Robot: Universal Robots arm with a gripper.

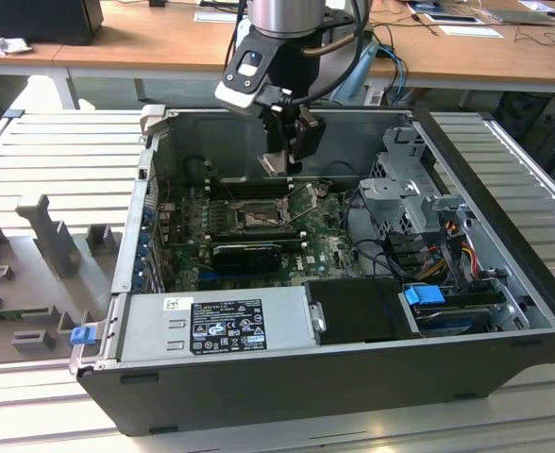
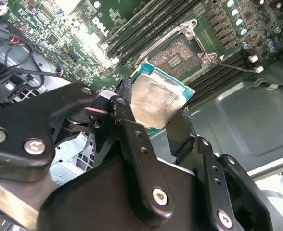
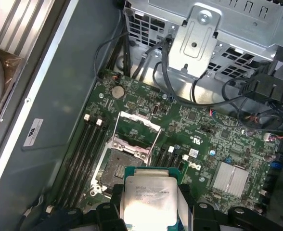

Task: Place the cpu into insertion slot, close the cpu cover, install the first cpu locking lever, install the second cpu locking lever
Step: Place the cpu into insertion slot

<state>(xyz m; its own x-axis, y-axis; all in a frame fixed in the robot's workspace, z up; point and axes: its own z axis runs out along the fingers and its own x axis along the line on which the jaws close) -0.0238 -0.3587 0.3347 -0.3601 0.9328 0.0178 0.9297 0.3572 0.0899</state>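
Above the socket (image 3: 120, 166), and well clear of it, I have the tool (image 2: 156, 111) clamped on the chip (image 3: 148, 199). Its two black fingers (image 2: 132, 139) pinch opposite edges, and the pale metal face is turned up toward the wrist. From the exterior view the tool hangs inside the open computer case (image 1: 504, 283), over the green board (image 3: 204, 139) that carries the socket. I cannot tell whether it sits straight over the socket or a little to one side.

The socket itself is bare, its dark square of contacts exposed. The cover (image 3: 140, 120) stands swung up from the socket's edge, so nothing lies between the chip and its seat. Long black memory slots (image 3: 86, 144) run just beside the socket and need to be left alone.

I judge we are in the first step: the chip is carried but not yet placed, and the cover is not yet closed.

Setting it down calls for care rather than force. The chip has to come square over the socket, edges parallel to the metal rim and turned the right way round. I cannot confirm that from these views. It should go down level, since a tilted corner could catch the rim or bend contacts. The fingers should let go only once it sits flat inside the rim.
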